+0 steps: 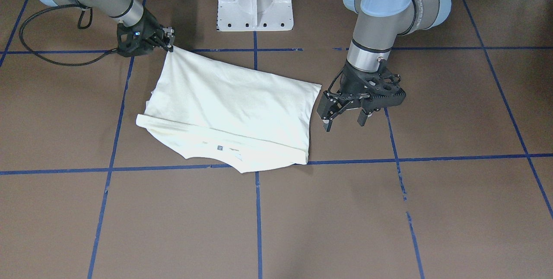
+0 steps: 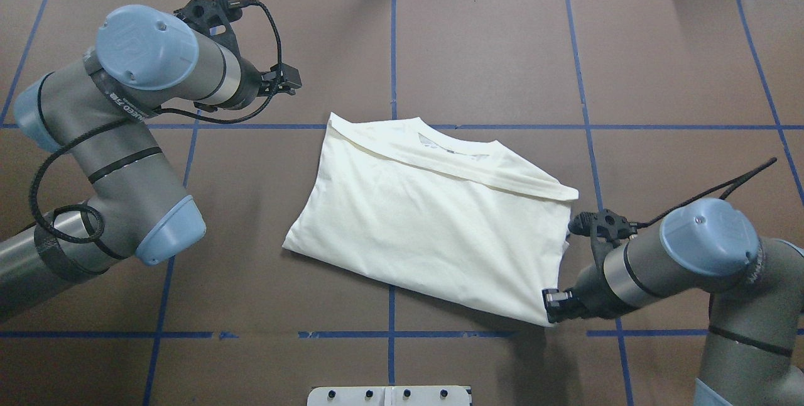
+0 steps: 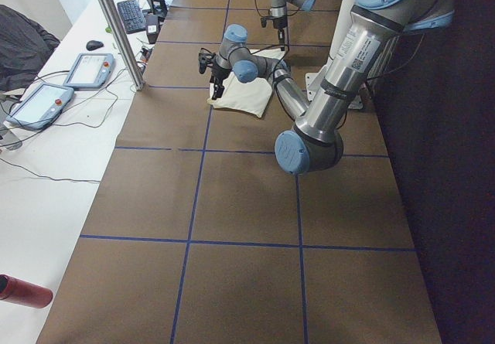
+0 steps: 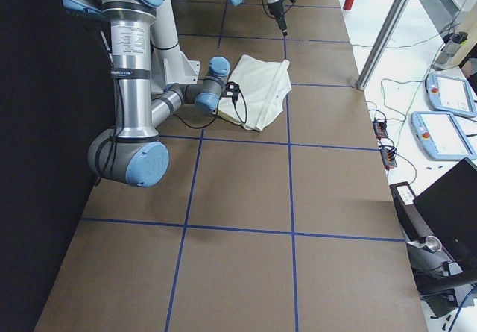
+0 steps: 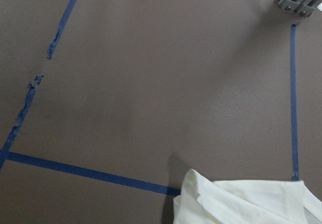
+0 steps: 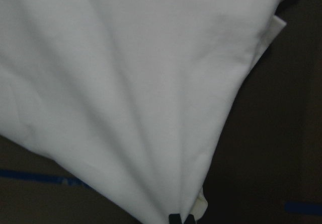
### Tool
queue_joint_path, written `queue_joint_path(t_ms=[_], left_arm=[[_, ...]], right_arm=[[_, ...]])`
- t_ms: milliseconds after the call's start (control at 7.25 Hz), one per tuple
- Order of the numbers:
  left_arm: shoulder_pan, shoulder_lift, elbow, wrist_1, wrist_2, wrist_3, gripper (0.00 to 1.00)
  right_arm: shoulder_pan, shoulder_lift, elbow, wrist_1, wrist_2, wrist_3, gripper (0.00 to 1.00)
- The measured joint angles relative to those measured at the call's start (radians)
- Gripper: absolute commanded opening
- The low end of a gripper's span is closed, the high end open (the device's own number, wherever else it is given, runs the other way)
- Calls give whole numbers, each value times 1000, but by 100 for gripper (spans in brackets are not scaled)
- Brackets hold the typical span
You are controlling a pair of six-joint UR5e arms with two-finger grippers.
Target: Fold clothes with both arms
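At the front view's upper left, we saw the right gripper (image 1: 169,45) pinching the cream T-shirt (image 1: 233,106) by a corner. The left gripper (image 1: 344,123) hung open beside the cloth, below the white pedestal base (image 1: 255,0).

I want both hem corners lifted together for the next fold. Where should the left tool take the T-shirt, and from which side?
Probably the free hem corner of the T-shirt, opposite the one the right tool pinches. It lies flat, pointing toward the open left tool, bare table beside it, so come in low from the robot's left.
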Motion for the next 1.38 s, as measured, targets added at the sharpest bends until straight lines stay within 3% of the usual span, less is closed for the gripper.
queue_joint_path(t_ms=[138, 552, 828, 1104, 1380], left_arm=[[0, 0, 0, 0, 2, -1, 100], [11, -2, -14, 2, -11, -20, 100], [94, 11, -25, 0, -63, -133, 99], [244, 32, -30, -11, -70, -341, 89], [351, 38, -26, -11, -37, -494, 82]], right_arm=[[-81, -52, 48, 1, 0, 35, 99], [-155, -100, 118, 9, -3, 72, 100], [1, -43, 126, 10, -3, 74, 100], [170, 42, 119, 9, 2, 73, 100], [246, 89, 108, 8, -1, 73, 100]])
